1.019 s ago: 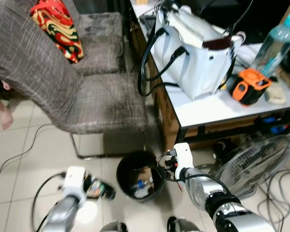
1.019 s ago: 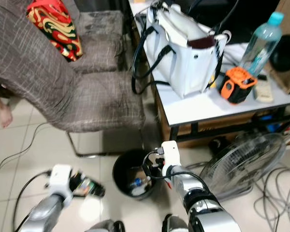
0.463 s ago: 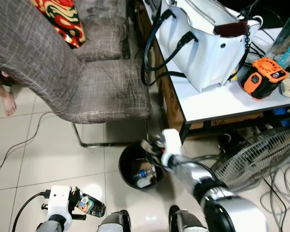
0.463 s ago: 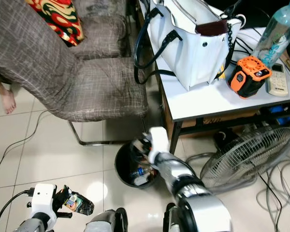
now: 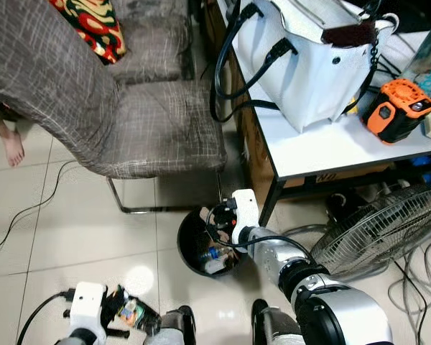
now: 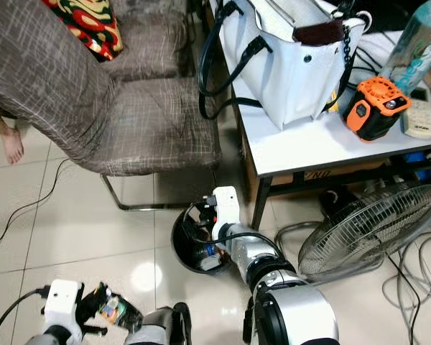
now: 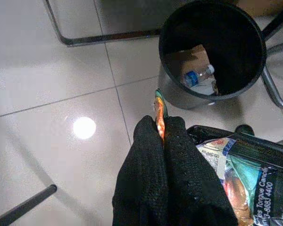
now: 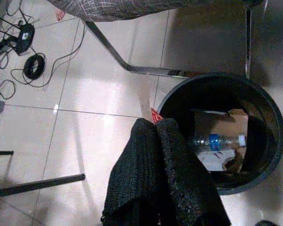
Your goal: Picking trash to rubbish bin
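The right gripper (image 8: pixel 156 126) is hovering at the near rim of the rubbish bin (image 5: pixel 190 237), its two black fingers pressed together on a small red scrap (image 8: pixel 155 115) that is poking out at their tips. From this gripper the bin's mouth is lying just to the right and below, so the coming move probably turns on carrying the scrap a little further over the opening before letting go; released where it is now, it could land on the rim or the floor.

The left gripper (image 7: pixel 161 123) is hanging lower and well to the left of the bin, over the tiled floor (image 5: pixel 72 237). Its fingers are clamped on the edge of a colourful snack wrapper (image 7: pixel 236 174), which is trailing off to the right of the fingers, its long axis running across them. The bin is lying ahead of it and off to the right, well apart. The right arm is clearly the nearer of the two.

Inside the black bin, a clear plastic bottle (image 7: pixel 197 75) with a blue label is lying on its side against a piece of brown cardboard (image 7: pixel 188 59), with some pale crumpled paper beside them.
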You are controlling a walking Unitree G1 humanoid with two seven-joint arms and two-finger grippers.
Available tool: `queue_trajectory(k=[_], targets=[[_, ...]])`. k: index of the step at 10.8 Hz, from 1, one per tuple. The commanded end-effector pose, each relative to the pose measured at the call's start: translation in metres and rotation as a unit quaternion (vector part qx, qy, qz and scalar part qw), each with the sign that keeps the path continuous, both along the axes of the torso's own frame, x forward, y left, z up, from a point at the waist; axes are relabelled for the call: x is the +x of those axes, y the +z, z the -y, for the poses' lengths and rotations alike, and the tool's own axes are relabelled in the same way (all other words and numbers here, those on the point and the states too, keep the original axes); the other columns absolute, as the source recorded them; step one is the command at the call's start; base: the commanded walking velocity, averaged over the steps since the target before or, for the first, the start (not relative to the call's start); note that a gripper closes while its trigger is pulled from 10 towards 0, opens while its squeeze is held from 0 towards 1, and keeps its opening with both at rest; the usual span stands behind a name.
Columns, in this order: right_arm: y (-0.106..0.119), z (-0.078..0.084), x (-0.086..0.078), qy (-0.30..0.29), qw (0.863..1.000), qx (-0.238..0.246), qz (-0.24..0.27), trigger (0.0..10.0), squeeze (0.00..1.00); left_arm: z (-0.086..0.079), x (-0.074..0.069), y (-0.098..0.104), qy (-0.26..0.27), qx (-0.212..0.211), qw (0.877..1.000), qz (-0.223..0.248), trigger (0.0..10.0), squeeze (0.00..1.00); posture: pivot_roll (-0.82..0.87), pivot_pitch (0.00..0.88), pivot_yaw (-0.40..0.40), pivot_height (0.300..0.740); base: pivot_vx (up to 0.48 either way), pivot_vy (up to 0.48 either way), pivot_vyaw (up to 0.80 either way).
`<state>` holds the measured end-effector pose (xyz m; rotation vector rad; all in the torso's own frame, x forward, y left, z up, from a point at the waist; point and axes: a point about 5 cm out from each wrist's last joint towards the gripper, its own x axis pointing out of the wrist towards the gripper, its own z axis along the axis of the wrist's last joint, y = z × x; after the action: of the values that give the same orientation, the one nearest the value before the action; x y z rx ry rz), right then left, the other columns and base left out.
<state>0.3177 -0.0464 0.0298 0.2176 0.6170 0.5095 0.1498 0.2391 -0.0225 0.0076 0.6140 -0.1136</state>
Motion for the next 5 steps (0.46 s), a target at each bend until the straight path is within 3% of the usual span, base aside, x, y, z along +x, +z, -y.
queue_trajectory(k=[1, 4, 5], targets=[[-0.0052, -0.0180, -0.0105, 0.012, 1.000, 0.021, -0.019, 10.0, 0.00, -0.0047, -0.0132, -0.0034, 0.001, 0.001, 1.000, -0.025, 10.0, 0.00, 0.14, 0.300, 0.087, 0.740, 0.000, 0.000, 0.00], [-0.0070, -0.0166, -0.0118, 0.006, 0.999, 0.026, -0.018, 10.0, 0.00, -0.0027, -0.0180, 0.0030, -0.001, 0.001, 1.000, -0.029, 10.0, 0.00, 0.16, 0.308, 0.089, 0.740, 0.000, 0.000, 0.00], [-0.0085, -0.0132, -0.0119, 0.000, 0.999, 0.028, -0.019, 10.0, 0.90, -0.0045, -0.0188, 0.0049, 0.001, 0.004, 1.000, -0.028, 10.0, 0.00, 0.16, 0.311, 0.087, 0.740, 0.000, 0.000, 0.00]])
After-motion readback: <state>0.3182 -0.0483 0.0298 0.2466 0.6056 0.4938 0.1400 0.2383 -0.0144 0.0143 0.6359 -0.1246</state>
